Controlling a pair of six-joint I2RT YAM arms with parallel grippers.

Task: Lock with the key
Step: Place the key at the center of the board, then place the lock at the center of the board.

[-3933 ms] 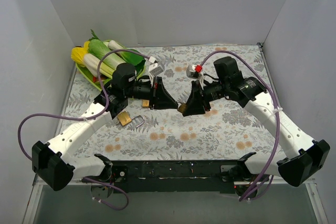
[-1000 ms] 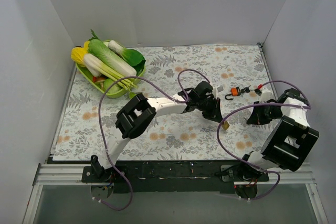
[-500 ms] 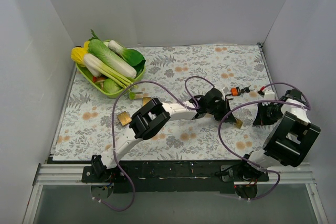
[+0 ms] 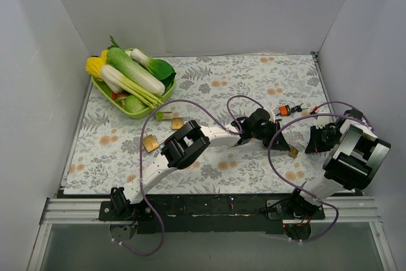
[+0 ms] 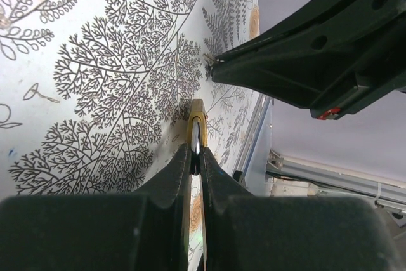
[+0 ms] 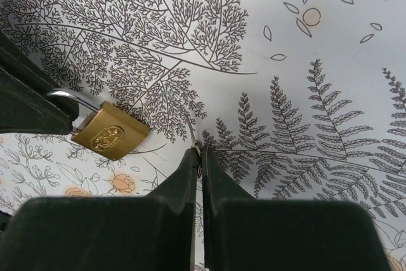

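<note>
Padlock has shifted right toward the right gripper, whose jaws pinch the key (barely visible). The left gripper jaws pinch the shackle low over the desk. Risk: a misaligned key skids off the keyhole.

Plain white walls enclose a tabletop printed with grey ferns and orange flowers. A dark rail lines its near edge; the light seems soft and even.
</note>
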